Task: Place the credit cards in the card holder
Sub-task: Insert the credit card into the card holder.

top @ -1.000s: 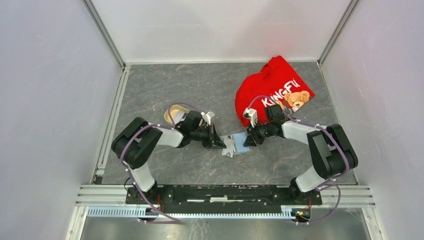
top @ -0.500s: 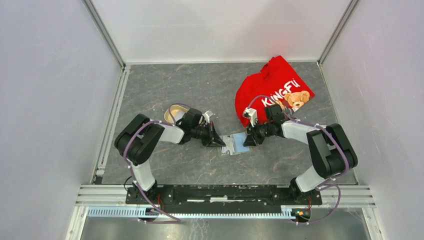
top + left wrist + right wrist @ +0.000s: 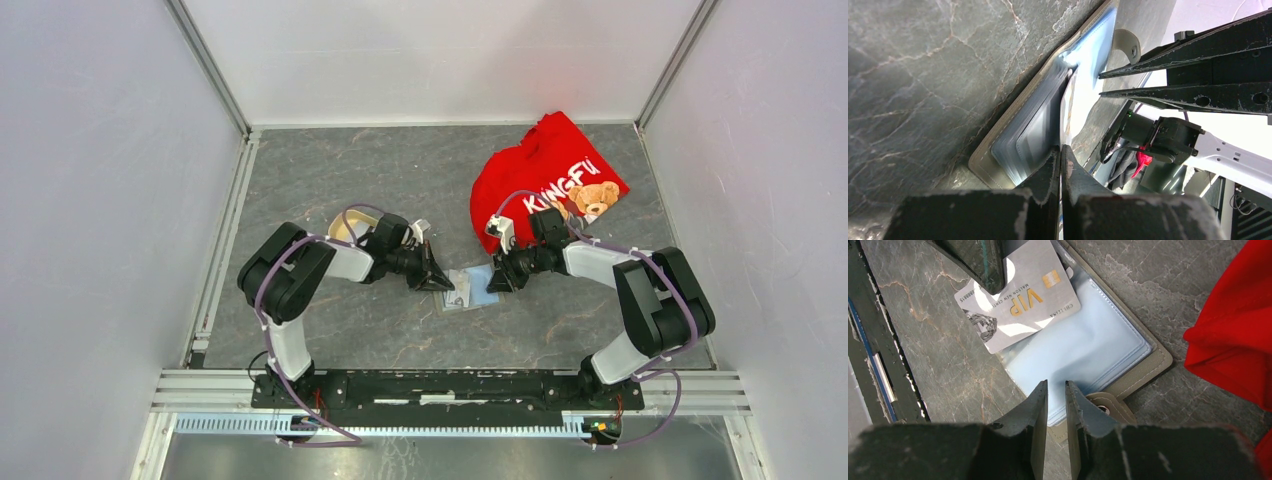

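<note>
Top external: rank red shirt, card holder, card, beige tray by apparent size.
1. red shirt
2. card holder
3. card
Unranked: beige tray, mostly hidden by the left arm.

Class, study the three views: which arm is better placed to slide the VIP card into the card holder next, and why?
Left. The left tool is shut on the VIP card, which overlaps the card holder's open pockets; the right tool sits at the holder's near edge, carrying no card.

the grey card (image 3: 1020, 302) reads "vip"; the red shirt (image 3: 530, 165) reads "kingfu".
</note>
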Robot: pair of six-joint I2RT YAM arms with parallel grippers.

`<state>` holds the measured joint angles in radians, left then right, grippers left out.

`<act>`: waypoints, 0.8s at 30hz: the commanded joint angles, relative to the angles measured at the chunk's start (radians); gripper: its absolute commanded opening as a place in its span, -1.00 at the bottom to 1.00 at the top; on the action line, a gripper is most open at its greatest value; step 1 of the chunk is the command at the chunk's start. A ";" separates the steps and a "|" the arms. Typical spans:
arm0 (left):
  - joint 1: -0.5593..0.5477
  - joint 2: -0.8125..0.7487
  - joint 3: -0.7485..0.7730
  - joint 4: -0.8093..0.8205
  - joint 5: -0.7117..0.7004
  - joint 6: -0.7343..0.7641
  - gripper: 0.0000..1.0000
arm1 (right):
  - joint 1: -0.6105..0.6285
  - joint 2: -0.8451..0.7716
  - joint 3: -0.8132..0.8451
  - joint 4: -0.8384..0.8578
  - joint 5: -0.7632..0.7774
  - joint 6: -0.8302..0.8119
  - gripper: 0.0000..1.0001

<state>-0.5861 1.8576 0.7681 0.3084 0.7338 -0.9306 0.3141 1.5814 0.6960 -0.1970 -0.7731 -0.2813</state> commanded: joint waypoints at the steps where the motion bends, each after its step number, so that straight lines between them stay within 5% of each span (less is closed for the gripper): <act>1: -0.022 0.036 0.020 0.009 -0.022 -0.036 -0.96 | 0.005 0.002 0.018 0.016 0.038 -0.010 -0.48; 24: -0.138 -0.085 -0.171 0.290 -0.447 -0.131 -0.96 | 0.011 -0.008 0.012 0.025 0.017 -0.006 -0.44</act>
<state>-0.7078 1.7790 0.6209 0.5606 0.4122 -1.0355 0.3191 1.5814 0.6968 -0.1955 -0.7837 -0.2813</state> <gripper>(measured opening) 0.029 0.276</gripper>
